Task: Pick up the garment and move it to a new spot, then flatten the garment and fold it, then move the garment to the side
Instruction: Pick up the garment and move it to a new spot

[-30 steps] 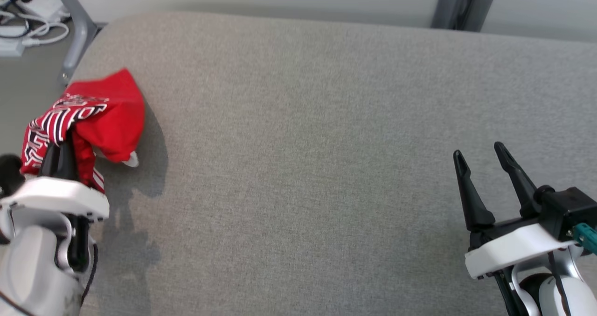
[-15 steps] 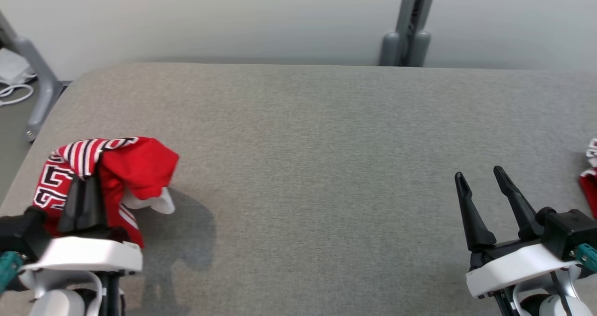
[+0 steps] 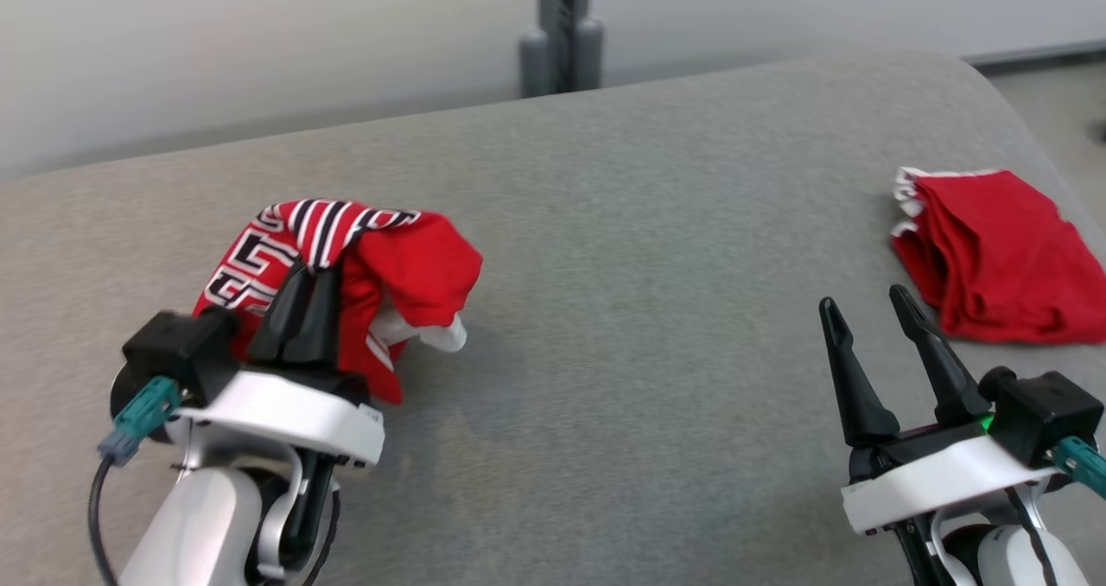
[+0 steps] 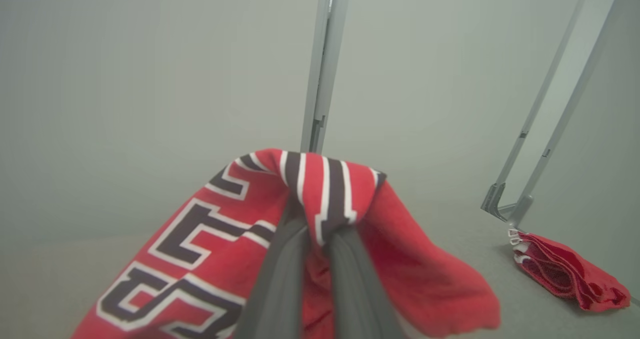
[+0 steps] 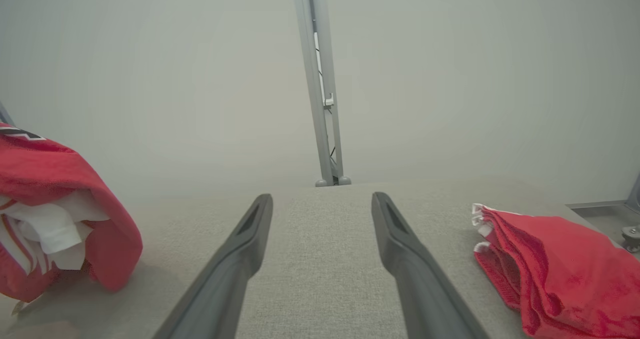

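At your eight o'clock: left gripper (image 3: 304,285), two long tapered black fingers, glossy white wrist shell (image 3: 276,406), square black box (image 3: 177,353), teal plug (image 3: 138,413), thin black cable (image 3: 93,517). At your four o'clock: right gripper (image 3: 862,302), same build, small green light (image 3: 982,422).

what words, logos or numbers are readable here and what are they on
Striped red garment in the left claw: large black letters edged in white, crumpled and cut off, no word readable.
Plain red garment lying at the right: no text seen.
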Motion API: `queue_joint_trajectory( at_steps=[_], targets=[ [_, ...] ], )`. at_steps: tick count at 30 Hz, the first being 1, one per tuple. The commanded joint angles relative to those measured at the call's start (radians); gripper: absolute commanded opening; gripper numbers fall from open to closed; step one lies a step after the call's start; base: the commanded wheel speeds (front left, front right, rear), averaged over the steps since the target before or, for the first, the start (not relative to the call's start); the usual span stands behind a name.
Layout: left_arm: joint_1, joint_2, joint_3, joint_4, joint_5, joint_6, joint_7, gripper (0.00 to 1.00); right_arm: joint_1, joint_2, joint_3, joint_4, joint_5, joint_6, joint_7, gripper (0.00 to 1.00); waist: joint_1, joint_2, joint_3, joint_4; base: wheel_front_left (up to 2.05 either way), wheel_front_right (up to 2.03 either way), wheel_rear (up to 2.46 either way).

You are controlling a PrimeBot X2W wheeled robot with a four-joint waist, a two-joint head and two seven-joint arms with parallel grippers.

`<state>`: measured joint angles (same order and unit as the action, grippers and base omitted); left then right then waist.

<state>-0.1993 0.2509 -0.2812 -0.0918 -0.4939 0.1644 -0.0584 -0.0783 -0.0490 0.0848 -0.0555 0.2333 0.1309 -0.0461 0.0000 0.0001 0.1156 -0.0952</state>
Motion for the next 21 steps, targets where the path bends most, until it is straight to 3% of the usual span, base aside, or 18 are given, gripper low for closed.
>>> queue_joint_trajectory(
  at_steps=[1, 11, 19, 21],
  targets=[
    [-0.048, -0.003, -0.013, 0.030, 0.005, -0.015, 0.008, 0.00, -0.019, -0.005, 0.005, 0.008, 0.011, 0.000, -0.018, 1.00, 0.0000, -0.0001, 0.066, -0.113, 0.00, 0.00, 0.00],
    [-0.208, -0.076, -0.151, 0.282, 0.012, -0.108, 0.076, 0.00, -0.048, -0.004, 0.025, 0.071, 0.084, 0.000, -0.095, 1.00, 0.0000, -0.0001, 0.199, -0.307, 0.00, 0.00, 0.00],
    [-0.254, -0.104, -0.196, 0.421, -0.001, -0.159, 0.085, 0.00, -0.063, -0.004, 0.031, 0.119, 0.110, 0.000, -0.140, 1.00, 0.0000, -0.0001, 0.237, -0.344, 0.00, 0.00, 0.00],
    [-0.257, -0.121, -0.200, 0.449, -0.020, -0.172, 0.082, 0.68, -0.067, -0.003, 0.017, 0.134, 0.104, 0.000, -0.148, 1.00, 0.0000, -0.0001, 0.229, -0.323, 0.00, 0.00, 0.00]
  ],
)
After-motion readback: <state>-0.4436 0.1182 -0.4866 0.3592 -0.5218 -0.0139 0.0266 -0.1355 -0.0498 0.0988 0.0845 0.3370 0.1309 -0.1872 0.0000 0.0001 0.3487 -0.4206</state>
